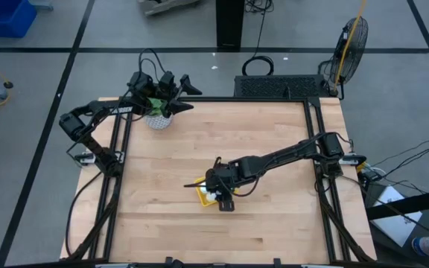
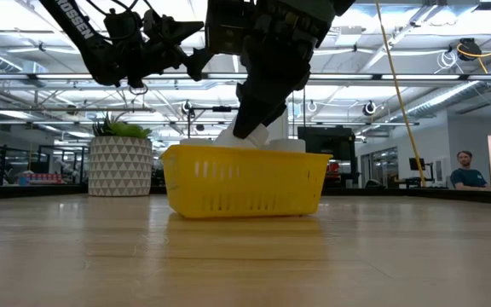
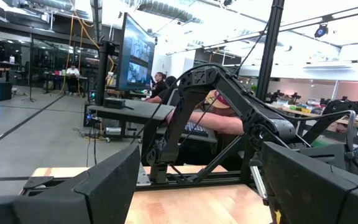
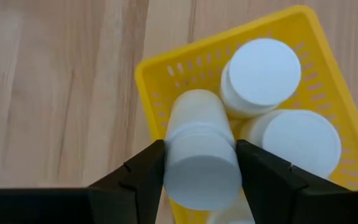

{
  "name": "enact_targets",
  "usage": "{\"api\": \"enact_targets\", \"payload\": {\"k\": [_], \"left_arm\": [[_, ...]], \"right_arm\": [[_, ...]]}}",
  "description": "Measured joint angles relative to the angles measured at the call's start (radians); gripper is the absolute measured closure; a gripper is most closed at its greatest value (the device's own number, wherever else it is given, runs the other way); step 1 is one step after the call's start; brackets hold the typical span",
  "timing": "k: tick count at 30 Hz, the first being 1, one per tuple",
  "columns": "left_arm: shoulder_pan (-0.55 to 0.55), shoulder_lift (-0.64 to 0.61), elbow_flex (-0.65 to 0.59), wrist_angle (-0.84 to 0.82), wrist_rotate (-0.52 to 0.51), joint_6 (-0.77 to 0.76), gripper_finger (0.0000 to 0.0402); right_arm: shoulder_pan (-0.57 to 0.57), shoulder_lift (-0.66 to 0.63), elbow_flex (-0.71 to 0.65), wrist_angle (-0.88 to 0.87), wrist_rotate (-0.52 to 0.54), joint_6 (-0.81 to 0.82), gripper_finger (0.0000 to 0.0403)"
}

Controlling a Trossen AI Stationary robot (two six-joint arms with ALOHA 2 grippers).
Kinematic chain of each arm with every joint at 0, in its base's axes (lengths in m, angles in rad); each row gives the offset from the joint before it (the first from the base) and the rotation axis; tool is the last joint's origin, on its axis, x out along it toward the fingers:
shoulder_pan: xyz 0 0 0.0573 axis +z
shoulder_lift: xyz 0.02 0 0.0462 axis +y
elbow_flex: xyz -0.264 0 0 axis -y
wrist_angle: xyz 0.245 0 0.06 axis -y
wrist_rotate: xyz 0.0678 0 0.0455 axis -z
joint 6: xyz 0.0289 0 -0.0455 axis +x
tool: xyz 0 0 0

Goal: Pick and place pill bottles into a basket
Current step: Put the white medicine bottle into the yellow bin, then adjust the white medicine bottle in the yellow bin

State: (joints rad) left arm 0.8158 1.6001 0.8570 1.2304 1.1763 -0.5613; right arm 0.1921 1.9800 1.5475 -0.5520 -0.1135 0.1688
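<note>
The yellow basket (image 1: 202,195) (image 2: 245,183) stands on the wooden table, a little toward its near side. Three white pill bottles (image 4: 260,74) (image 4: 303,146) stand upright inside it, caps up. My right gripper (image 1: 218,195) (image 4: 199,168) hangs over the basket, slanting down, with a fourth pill bottle (image 4: 201,149) between its fingers. In the low view the gripper (image 2: 258,111) reaches down to the basket's rim, where white bottle tops show. My left gripper (image 1: 188,93) (image 3: 197,180) waits open and raised at the table's far left, touching nothing. My right gripper has the pill bottle's cap end (image 4: 201,177) pinched between its two fingers, one on each side. The fingers slant down from above, toward the basket. The bottle is tilted, its far end (image 4: 194,102) down inside the basket by the yellow wall.
A white patterned plant pot (image 1: 157,119) (image 2: 119,166) with green leaves stands at the table's far left corner, under the left arm. Black rails (image 1: 315,149) frame the table. People sit in the room beyond the table (image 2: 463,170).
</note>
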Motion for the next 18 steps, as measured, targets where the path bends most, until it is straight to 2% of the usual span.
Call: {"api": "enact_targets", "payload": {"k": [18], "left_arm": [[0.0, 0.0, 0.0, 0.0, 0.0, 0.004, 0.0062]], "right_arm": [[0.0, 0.0, 0.0, 0.003, -0.022, -0.032, 0.0186]]}}
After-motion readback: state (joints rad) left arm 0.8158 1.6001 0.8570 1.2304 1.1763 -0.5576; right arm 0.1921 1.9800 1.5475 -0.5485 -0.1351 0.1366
